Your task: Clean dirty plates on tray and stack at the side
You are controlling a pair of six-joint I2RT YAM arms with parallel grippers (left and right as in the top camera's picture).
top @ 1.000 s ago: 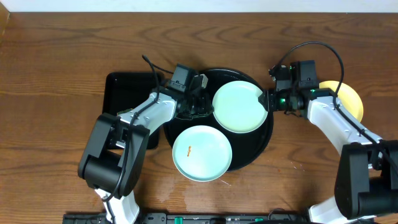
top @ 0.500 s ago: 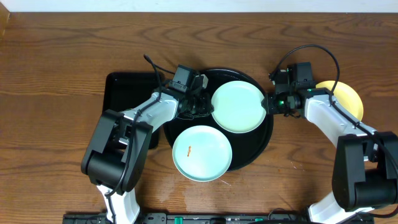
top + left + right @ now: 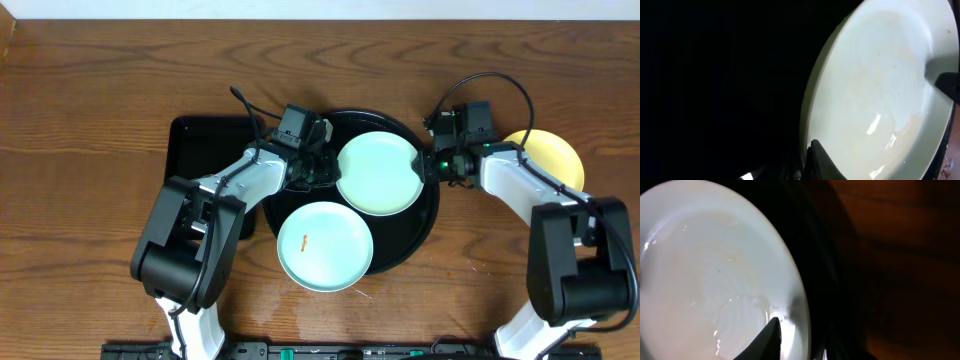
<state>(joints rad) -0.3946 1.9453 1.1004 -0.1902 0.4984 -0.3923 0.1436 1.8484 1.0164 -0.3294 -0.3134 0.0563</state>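
At the far left of the brown wooden table (image 3: 90,120) lies a small rectangular black tray (image 3: 200,150), partly covered by the left arm. The left gripper (image 3: 320,165) sits low over the large round glossy black tray (image 3: 425,225), right at the left rim of the upper pale mint-blue round plate (image 3: 378,172). In the left wrist view one dark fingertip (image 3: 822,160) shows beside that rim, and the jaws are nearly together.

The second pale mint-blue round plate (image 3: 325,245), with a small orange smear at its centre, lies toward the front of the round tray, overhanging its front edge and just beside the upper plate.

The right gripper (image 3: 432,165) meets the right rim of the upper plate. Its wrist view shows one fingertip (image 3: 771,332) lying over the plate's inner face near the edge. The other finger is not clearly seen, so whether it clamps the rim cannot be told.

Further right, a pale yellow round plate (image 3: 555,155) rests on the table, off the tray and partly under the right arm.

The step in hand appears to be dealing with the upper plate, which shows only faint specks. The next move likely calls for a secure pinch on its rim, a lift clear of the tray's raised edge, and a carry to the yellow plate for stacking.
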